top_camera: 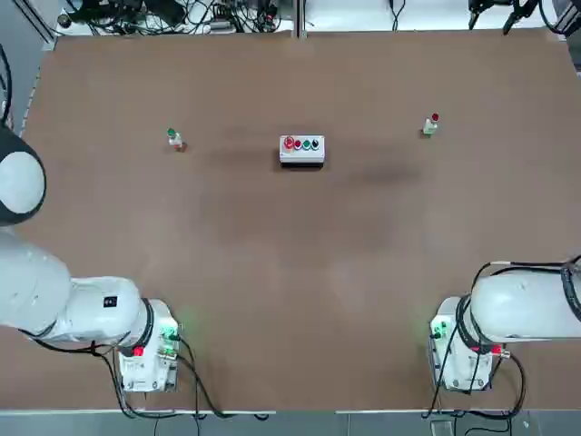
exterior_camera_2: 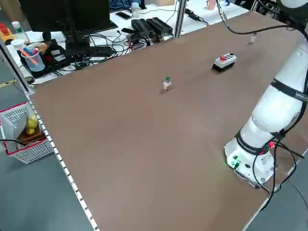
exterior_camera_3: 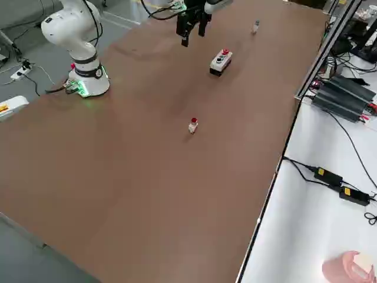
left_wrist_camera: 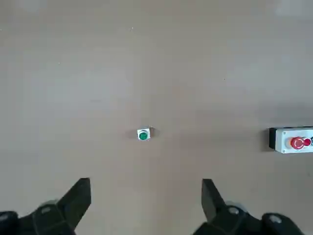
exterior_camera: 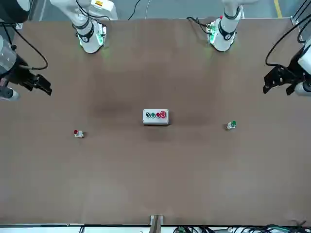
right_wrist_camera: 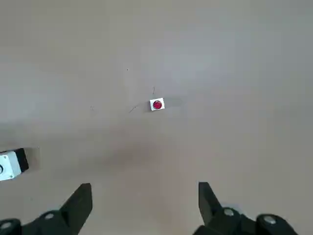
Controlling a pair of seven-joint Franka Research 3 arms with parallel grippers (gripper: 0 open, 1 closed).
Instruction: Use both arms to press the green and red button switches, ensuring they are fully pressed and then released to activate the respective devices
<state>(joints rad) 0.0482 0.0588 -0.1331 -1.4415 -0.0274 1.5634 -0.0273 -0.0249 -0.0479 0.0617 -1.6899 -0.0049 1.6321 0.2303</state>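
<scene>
I am two shiny white arms at a flat brown table (top_camera: 290, 272). The green button (top_camera: 172, 135) is a tiny pale stub with a round green cap. It stands on my left side, far out from my base. The red button (top_camera: 433, 121) is the same kind of stub with a round red cap, far out on my right. Between them sits a little white box (top_camera: 302, 150) with a row of round red and green caps on top. My left gripper (left_wrist_camera: 145, 203) hangs high over the bare table, near the green button, with its dark pointed fingers (left_wrist_camera: 78, 196) spread wide and holding nothing. My right gripper (right_wrist_camera: 144, 205) hangs near the red button, wide and holding nothing too. The top view does not show my left gripper at all. The front view shows both, up in the air at the two sides.
</scene>
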